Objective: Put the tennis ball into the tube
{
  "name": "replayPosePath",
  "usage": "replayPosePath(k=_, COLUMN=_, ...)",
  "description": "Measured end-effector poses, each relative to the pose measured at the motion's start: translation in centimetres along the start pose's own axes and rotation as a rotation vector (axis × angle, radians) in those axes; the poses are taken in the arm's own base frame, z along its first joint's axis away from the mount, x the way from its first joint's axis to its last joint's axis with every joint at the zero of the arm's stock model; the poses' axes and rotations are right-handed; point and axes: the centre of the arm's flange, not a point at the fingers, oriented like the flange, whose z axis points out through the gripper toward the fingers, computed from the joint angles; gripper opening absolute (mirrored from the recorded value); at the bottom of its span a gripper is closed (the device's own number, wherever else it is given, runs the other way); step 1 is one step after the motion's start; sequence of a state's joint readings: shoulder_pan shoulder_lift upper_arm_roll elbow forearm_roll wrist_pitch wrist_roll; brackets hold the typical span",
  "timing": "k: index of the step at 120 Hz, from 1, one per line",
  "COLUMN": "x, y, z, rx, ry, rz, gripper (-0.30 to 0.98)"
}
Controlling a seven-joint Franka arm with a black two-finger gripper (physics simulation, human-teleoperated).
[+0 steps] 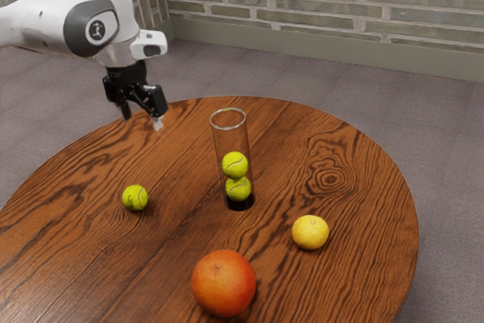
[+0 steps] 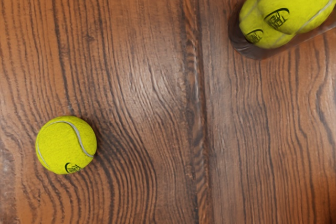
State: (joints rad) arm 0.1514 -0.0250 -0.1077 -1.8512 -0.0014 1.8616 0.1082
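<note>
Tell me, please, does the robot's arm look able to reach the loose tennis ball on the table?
Probably yes: the open gripper hangs above the table, and the loose tennis ball lies apart from the tube, with nothing seen covering it or crowding its sides.

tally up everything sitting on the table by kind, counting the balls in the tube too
Tennis balls: 3 (loose one, upper one in tube, lower one in tube)
Clear tube: 1
Yellow citrus fruit: 1
Orange fruit: 1
Total: 6
</note>
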Motion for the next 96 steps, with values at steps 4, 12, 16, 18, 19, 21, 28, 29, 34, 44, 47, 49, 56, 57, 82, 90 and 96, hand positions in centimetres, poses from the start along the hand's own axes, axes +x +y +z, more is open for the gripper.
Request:
replayPosePath(k=4, x=-0.2, y=-0.1, z=-0.5, rx=0.001, ry=0.009, rz=-0.003, gripper=0.68)
replayPosePath(k=12, x=-0.3, y=-0.3, z=-0.6, rx=0.001, ry=0.011, rz=-0.007, gripper=0.69)
replayPosePath(k=16, x=-0.4, y=-0.4, z=-0.1, rx=-0.001, ry=0.003, rz=-0.008, gripper=0.69)
replayPosePath(k=18, x=-0.6, y=-0.5, z=0.5, rx=-0.002, ry=-0.006, rz=-0.009, gripper=0.69)
replayPosePath(k=19, x=-0.7, y=-0.5, z=0.8, rx=-0.003, ry=-0.01, rz=-0.009, gripper=0.69)
replayPosePath(k=21, x=-0.9, y=-0.6, z=1.5, rx=-0.004, ry=-0.02, rz=-0.011, gripper=0.69)
replayPosePath(k=28, x=-1.5, y=-1.1, z=4.5, rx=-0.009, ry=-0.051, rz=-0.021, gripper=0.69)
replayPosePath(k=29, x=-1.5, y=-1.2, z=4.9, rx=-0.009, ry=-0.054, rz=-0.023, gripper=0.69)
replayPosePath(k=34, x=-1.7, y=-1.9, z=6.7, rx=-0.012, ry=-0.064, rz=-0.036, gripper=0.69)
replayPosePath(k=44, x=-1.5, y=-3.6, z=10.1, rx=-0.013, ry=-0.073, rz=-0.065, gripper=0.69)
replayPosePath(k=47, x=-1.3, y=-4.2, z=11.0, rx=-0.013, ry=-0.071, rz=-0.074, gripper=0.69)
replayPosePath(k=49, x=-1.2, y=-4.6, z=11.6, rx=-0.012, ry=-0.071, rz=-0.082, gripper=0.69)
replayPosePath(k=56, x=-1.1, y=-7.0, z=13.5, rx=-0.009, ry=-0.066, rz=-0.12, gripper=0.69)
replayPosePath(k=57, x=-1.1, y=-7.4, z=13.8, rx=-0.009, ry=-0.065, rz=-0.127, gripper=0.69)
replayPosePath(k=82, x=-1.0, y=-11.5, z=19.5, rx=-0.007, ry=-0.06, rz=-0.186, gripper=0.69)
replayPosePath(k=90, x=-0.8, y=-11.6, z=21.1, rx=-0.008, ry=-0.057, rz=-0.185, gripper=0.69)
replayPosePath(k=96, x=-0.7, y=-11.6, z=22.0, rx=-0.01, ry=-0.056, rz=-0.185, gripper=0.69)
